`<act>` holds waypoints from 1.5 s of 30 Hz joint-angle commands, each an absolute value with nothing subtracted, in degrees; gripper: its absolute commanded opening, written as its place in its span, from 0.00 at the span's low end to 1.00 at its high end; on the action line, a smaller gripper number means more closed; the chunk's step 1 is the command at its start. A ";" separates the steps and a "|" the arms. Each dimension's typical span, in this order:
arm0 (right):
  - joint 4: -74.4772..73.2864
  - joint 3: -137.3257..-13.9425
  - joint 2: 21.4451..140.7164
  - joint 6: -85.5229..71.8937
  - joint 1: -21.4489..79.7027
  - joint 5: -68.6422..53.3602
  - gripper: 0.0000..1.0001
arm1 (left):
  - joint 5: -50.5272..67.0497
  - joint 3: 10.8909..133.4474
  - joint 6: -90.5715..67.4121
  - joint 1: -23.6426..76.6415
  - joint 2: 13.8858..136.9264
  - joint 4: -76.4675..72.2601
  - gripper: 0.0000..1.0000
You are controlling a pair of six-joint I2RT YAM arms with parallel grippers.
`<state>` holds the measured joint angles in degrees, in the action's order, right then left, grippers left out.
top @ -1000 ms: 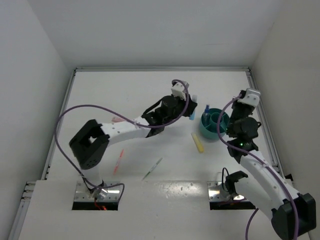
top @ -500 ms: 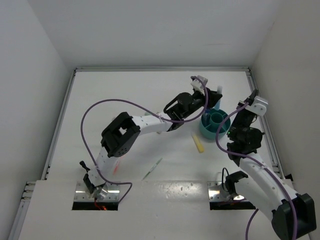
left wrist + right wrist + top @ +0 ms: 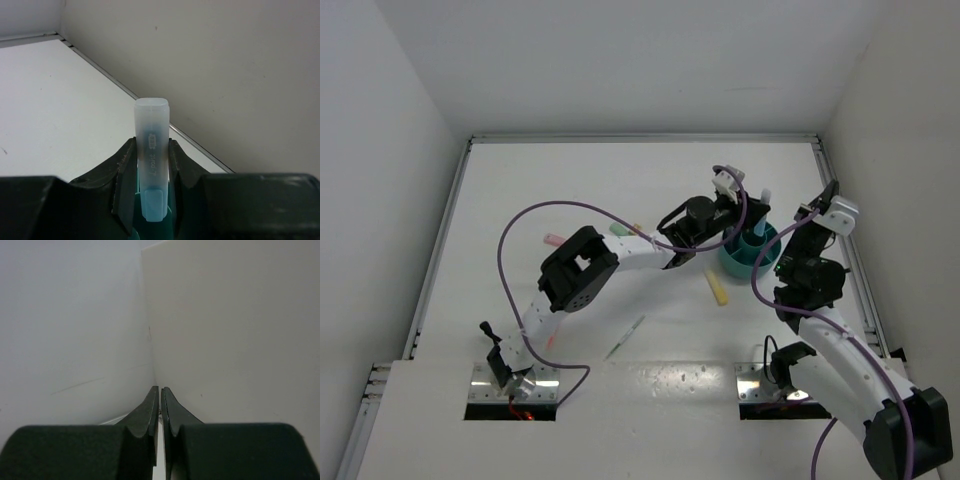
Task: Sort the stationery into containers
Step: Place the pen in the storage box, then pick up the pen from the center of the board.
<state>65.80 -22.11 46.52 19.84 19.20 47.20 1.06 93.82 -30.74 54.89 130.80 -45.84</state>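
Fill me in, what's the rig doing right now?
Left gripper holds a light blue marker upright over the teal cup, not yet released. Right gripper is shut and empty, raised beside the cup. A yellow marker and a green pen lie on the table, unsorted.

Stubby light-blue translucent marker (image 3: 151, 150) held upright over round teal plastic cup (image 3: 745, 268) near table's (image 3: 570, 180) right edge; stubby yellow marker (image 3: 716, 285) flat just left.
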 commanded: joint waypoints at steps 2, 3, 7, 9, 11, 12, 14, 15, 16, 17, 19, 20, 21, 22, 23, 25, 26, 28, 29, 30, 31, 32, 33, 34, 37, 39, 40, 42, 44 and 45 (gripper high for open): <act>69.87 -21.97 45.79 19.78 19.07 47.72 0.05 | 0.97 96.50 -31.20 55.63 131.31 -48.26 0.00; 69.87 -21.97 45.79 19.78 19.07 47.72 0.05 | 0.97 96.50 -30.68 55.63 131.31 -48.25 0.02; 69.87 -21.97 45.79 19.78 19.07 47.72 0.06 | 1.58 96.50 -30.15 55.63 131.31 -44.66 0.12; 69.87 -21.97 45.79 19.78 18.54 47.72 0.06 | 1.58 95.98 -29.62 55.63 131.31 -43.51 0.15; 69.87 -21.97 45.79 19.78 18.54 47.72 0.07 | 1.05 95.27 -29.62 55.63 130.78 -43.51 0.17; 69.87 -21.97 45.79 19.78 18.54 47.72 0.07 | 1.05 95.27 -29.62 55.63 130.78 -43.51 0.21; 69.87 -21.97 45.79 19.78 18.54 47.72 0.07 | 1.05 95.27 -29.09 55.63 130.78 -42.28 0.26; 69.87 -21.97 45.79 19.78 18.54 47.72 0.07 | 1.05 95.27 -29.09 55.63 130.78 -42.28 0.26; 69.87 -21.97 45.79 19.78 18.54 47.72 0.07 | 1.05 95.27 -29.09 55.63 130.78 -41.32 0.31; 69.87 -21.97 45.79 19.78 18.54 47.72 0.07 | 1.05 95.88 -29.09 55.63 130.78 -40.79 0.34; 69.87 -21.97 45.79 19.25 18.54 48.25 0.08 | 1.05 95.89 -29.09 55.63 130.78 -40.09 0.40; 69.87 -21.97 45.79 19.25 18.54 48.25 0.08 | 1.05 95.89 -29.09 55.63 130.78 -40.08 0.42; 69.87 -21.97 45.79 19.25 18.54 48.25 0.08 | 1.05 95.89 -29.09 55.63 130.26 -39.47 0.44; 69.87 -21.97 45.79 19.25 18.54 48.25 0.08 | 1.05 95.89 -29.09 55.63 130.25 -39.46 0.44; 69.87 -21.97 45.79 19.25 18.54 48.25 0.08 | 1.05 95.89 -29.09 55.63 130.25 -39.46 0.45; 69.87 -21.97 45.79 19.25 18.54 48.25 0.08 | 1.05 95.89 -28.48 56.16 129.64 -38.94 0.47; 69.87 -21.97 45.79 19.25 18.54 48.25 0.08 | 1.05 95.89 -28.48 56.16 129.12 -38.94 0.47; 69.87 -21.97 45.79 19.25 18.54 48.25 0.08 | 1.05 95.89 -27.95 56.16 128.50 -38.94 0.47; 69.87 -21.97 45.79 19.25 18.54 48.25 0.08 | 1.05 95.89 -27.95 56.16 127.45 -38.94 0.47; 69.87 -21.97 45.79 19.25 18.54 48.25 0.08 | 1.05 95.89 -27.34 56.16 126.66 -38.94 0.47; 69.87 -21.97 45.79 19.25 18.54 48.25 0.08 | 0.18 94.67 -26.64 56.16 125.61 -38.94 0.47; 69.87 -21.97 45.27 19.25 18.54 48.25 0.08 | -0.35 93.88 -26.63 56.16 122.81 -39.46 0.43; 69.87 -21.97 45.26 19.25 18.54 48.25 0.08 | -0.96 93.08 -25.33 56.16 121.13 -39.46 0.40; 69.87 -21.97 45.26 19.25 18.54 48.25 0.08 | -3.84 91.51 -25.31 56.16 119.29 -39.46 0.37; 68.92 -21.97 45.26 19.25 18.54 48.25 0.14 | -11.22 86.51 -26.10 56.16 110.24 -34.38 0.05; 65.94 -21.97 44.74 19.25 18.54 47.56 0.22 | -25.96 84.30 -30.64 55.47 102.62 -22.77 0.00; 63.57 -22.76 44.21 19.25 18.54 45.46 0.44 | -30.54 83.50 -39.37 54.59 100.13 -16.93 0.00; 46.74 -25.04 43.42 17.68 18.54 38.28 0.70 | -42.76 81.31 -52.05 50.11 96.17 4.94 0.17; 34.42 -29.69 43.42 14.95 18.54 31.33 0.82 | -45.96 79.03 -71.49 43.64 92.91 17.52 0.72; 25.32 -32.32 44.98 14.16 18.54 24.15 0.27 | -45.18 78.40 -75.81 41.24 92.90 27.50 0.77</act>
<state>46.61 -25.65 43.86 18.09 18.68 38.98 -31.99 82.04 -51.90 49.67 93.65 -3.51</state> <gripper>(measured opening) 0.648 0.687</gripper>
